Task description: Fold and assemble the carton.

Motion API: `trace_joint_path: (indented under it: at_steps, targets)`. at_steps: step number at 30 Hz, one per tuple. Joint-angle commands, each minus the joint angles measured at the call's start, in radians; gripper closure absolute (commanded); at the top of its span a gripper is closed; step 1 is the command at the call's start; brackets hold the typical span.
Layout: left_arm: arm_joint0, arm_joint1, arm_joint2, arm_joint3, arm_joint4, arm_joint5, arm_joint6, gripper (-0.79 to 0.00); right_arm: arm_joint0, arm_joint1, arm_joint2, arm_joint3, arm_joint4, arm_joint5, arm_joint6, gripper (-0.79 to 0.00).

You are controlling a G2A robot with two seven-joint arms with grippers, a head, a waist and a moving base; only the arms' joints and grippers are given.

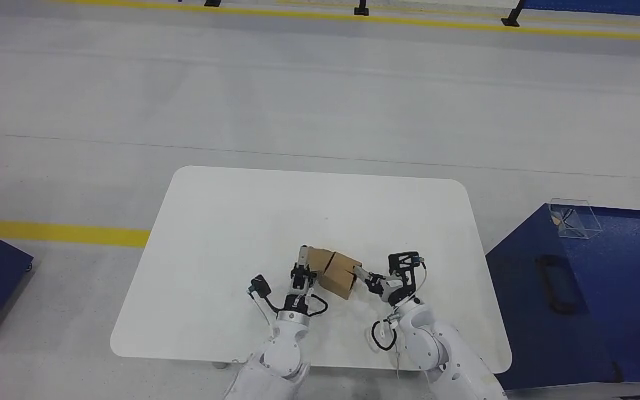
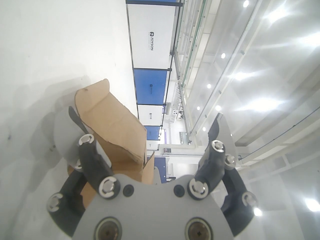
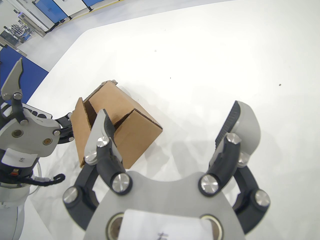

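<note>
**Top view:** A brown cardboard carton lies on the white, round-cornered table, directly between the 2 grippers. The left gripper is at one end of it and the right gripper is at the opposite side. Well beyond the right gripper, off the table, a dark blue cabinet carries a small clear plastic box. What the box holds cannot be made out.

**Left wrist view:** The left gripper's 2 fingers are spread wide and clamp nothing. 1 finger lies along the carton's side. The other finger stands well apart from the carton. A rounded flap of the carton juts out past the near fingertip.

**Right wrist view:** This view adds the carton's top and its open end. The right gripper is also spread wide and holds nothing. The carton sits just ahead of it, toward 1 finger, which overlaps the carton's near part. Whether that finger touches the carton cannot be told. 2 top panels meet at a stepped seam. The end facing the left gripper is open, with a flap standing outward, and only bare cardboard shows inside. 1 finger of the left gripper is behind that flap and the other is raised clear of the carton.
</note>
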Motion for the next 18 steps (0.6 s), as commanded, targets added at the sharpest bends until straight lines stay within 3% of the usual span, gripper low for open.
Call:
trace_joint_path:
  at_steps: [1,11,18]
  targets:
    - [-0.008,-0.003,-0.003,0.025,-0.005,-0.056,-0.005,-0.785,0.000,0.000,0.000,0.000,0.000,0.000,0.000,-0.785]
    - [-0.057,-0.021,-0.005,0.135,0.013,-0.307,-0.043,-0.785,0.000,0.000,0.000,0.000,0.000,0.000,0.000,-0.785]
    - [-0.078,-0.034,0.012,0.146,0.058,-0.350,-0.086,-0.785,0.000,0.000,0.000,0.000,0.000,0.000,0.000,-0.785]
